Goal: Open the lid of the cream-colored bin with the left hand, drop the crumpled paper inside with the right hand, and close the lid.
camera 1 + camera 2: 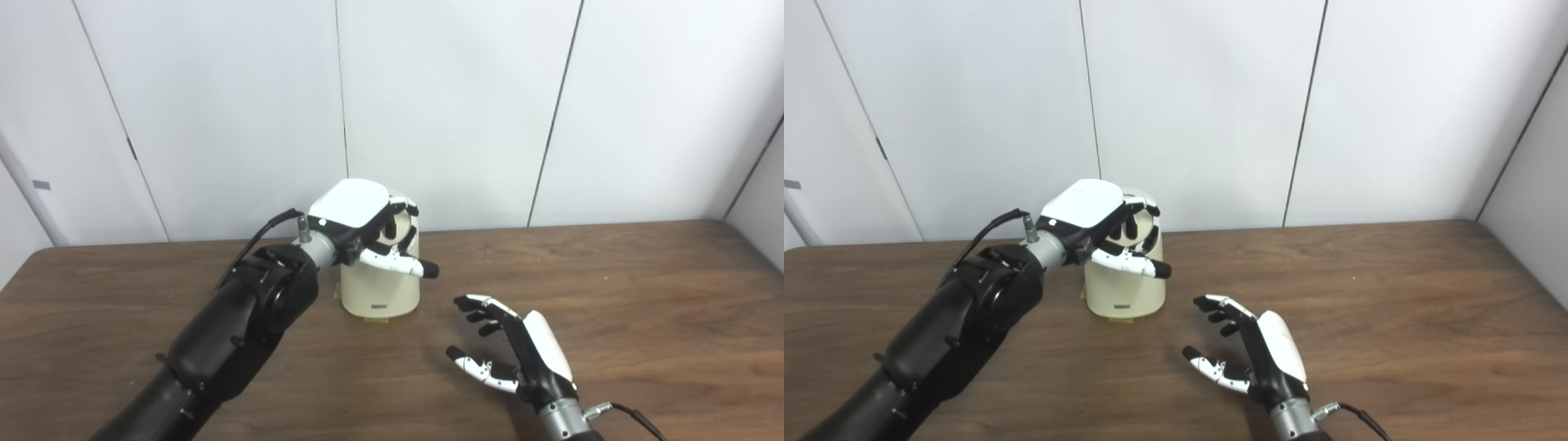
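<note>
Toward the tabletop's (612,275) far edge, left of centre, the left eye view shows the cream-colored bin (380,294), the left hand (367,226) curled over its lid. It looks light, rigid plastic; steady the lid's rim. The right eye view shows the right hand (1252,355) spread, empty; no crumpled paper visible.

Cream bin (380,294), brown wood-grain table (612,294), white walls (453,104), black-and-white right hand (520,355).
</note>
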Tool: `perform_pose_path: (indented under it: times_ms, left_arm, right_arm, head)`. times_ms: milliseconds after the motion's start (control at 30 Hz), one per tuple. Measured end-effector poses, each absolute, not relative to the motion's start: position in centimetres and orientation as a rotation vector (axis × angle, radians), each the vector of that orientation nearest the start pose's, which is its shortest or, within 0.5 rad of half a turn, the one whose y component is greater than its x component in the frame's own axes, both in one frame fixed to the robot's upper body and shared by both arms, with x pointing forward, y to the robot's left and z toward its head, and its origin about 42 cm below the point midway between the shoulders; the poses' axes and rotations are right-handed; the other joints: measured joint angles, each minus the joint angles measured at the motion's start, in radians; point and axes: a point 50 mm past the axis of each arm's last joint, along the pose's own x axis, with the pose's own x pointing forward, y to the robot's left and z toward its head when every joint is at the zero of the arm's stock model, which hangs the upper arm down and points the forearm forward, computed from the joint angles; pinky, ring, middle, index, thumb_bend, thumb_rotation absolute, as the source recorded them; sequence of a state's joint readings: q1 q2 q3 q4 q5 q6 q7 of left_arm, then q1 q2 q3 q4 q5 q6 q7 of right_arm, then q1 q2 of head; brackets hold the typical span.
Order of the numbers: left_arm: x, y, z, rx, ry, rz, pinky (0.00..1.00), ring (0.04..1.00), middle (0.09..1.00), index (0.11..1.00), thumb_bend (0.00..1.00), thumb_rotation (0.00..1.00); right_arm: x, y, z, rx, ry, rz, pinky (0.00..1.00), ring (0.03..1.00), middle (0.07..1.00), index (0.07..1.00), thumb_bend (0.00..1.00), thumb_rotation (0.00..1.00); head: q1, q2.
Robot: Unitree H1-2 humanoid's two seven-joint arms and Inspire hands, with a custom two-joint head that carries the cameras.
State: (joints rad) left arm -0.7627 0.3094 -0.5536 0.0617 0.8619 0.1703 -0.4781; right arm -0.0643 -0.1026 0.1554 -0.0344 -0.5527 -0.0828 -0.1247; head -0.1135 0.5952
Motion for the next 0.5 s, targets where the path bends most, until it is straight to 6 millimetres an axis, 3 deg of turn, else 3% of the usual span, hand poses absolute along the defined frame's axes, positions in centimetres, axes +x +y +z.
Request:
perform_pose_path:
  times_ms: [200, 500]
  left_arm:
    - [43.9, 11.71, 28.66, 1.463, -0.375, -0.571, 0.82, 0.825, 0.833, 0.827, 0.91, 0.87]
    - [43.99, 11.81, 28.87, 1.469, -0.379, -0.571, 0.8, 0.799, 0.803, 0.799, 0.95, 0.84]
  right_arm:
    - [30.05, -19.54, 12.87, -0.637, -0.258, 0.048, 0.58, 0.7, 0.739, 0.742, 0.28, 0.27]
    - [30.07, -19.43, 12.88, -0.638, -0.261, 0.048, 0.59, 0.705, 0.743, 0.743, 0.27, 0.25]
  head:
    - [0.0, -0.005]
    - [0.005, -0.014]
